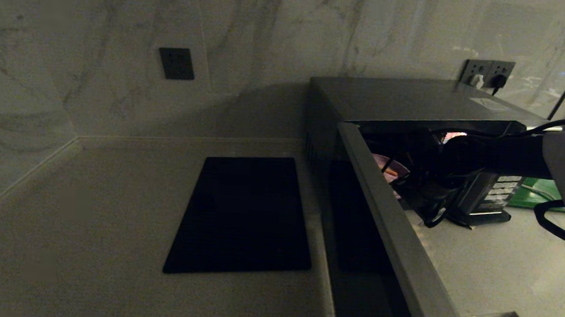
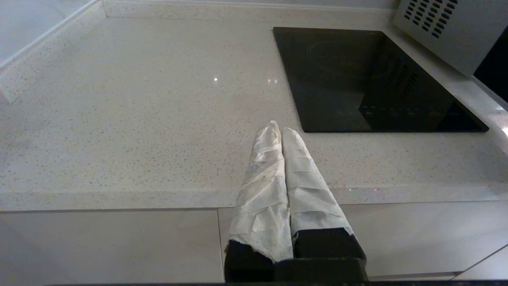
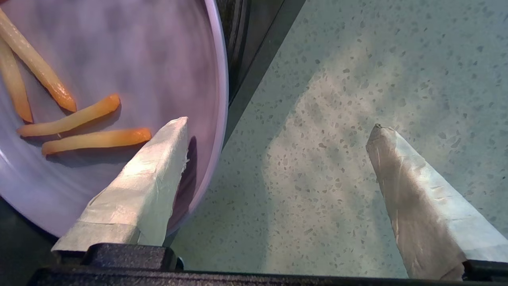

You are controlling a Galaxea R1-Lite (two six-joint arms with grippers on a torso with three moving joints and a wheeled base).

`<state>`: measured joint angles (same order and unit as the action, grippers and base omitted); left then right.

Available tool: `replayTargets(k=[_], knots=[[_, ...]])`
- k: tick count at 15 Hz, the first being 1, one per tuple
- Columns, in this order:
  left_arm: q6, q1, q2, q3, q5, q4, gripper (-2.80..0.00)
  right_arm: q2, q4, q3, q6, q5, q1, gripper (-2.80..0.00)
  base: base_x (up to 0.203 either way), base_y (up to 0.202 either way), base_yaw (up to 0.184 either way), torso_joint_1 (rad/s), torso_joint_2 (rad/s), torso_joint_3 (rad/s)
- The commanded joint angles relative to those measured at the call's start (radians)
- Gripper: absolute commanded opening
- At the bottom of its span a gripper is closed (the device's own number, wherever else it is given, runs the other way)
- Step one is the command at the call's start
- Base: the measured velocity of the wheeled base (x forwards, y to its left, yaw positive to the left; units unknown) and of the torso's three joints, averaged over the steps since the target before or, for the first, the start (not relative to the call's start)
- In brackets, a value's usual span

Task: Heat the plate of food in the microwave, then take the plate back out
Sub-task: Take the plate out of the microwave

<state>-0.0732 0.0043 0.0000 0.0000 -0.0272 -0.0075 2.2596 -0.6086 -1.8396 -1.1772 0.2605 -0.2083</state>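
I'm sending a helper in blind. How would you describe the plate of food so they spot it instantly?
Find the silver microwave with its door swung open. At its opening sits a round lavender plate holding thin orange-yellow sticks, one open right gripper finger above it. Nothing else nearby is round or lavender.

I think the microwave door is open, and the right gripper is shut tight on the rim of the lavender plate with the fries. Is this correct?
Not quite. The microwave door is open, but the right gripper is open: the right wrist view shows one finger over the lavender plate and the other far off over the counter, so the rim is straddled, not clamped.
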Motion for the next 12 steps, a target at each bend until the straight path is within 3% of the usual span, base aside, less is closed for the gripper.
replayTargets(k=[1,12], knots=[[0.000,0.000,0.002,0.000,0.000,0.000,-2.80,0.003,-0.003,0.000,-0.007,-0.004,0.000,0.00,0.000,0.000,0.000,0.000,0.00,0.000],[0.000,0.000,0.002,0.000,-0.002,0.000,-2.80,0.012,-0.003,0.006,-0.007,-0.006,0.000,0.00,0.000,0.000,0.000,0.000,0.00,0.000]])
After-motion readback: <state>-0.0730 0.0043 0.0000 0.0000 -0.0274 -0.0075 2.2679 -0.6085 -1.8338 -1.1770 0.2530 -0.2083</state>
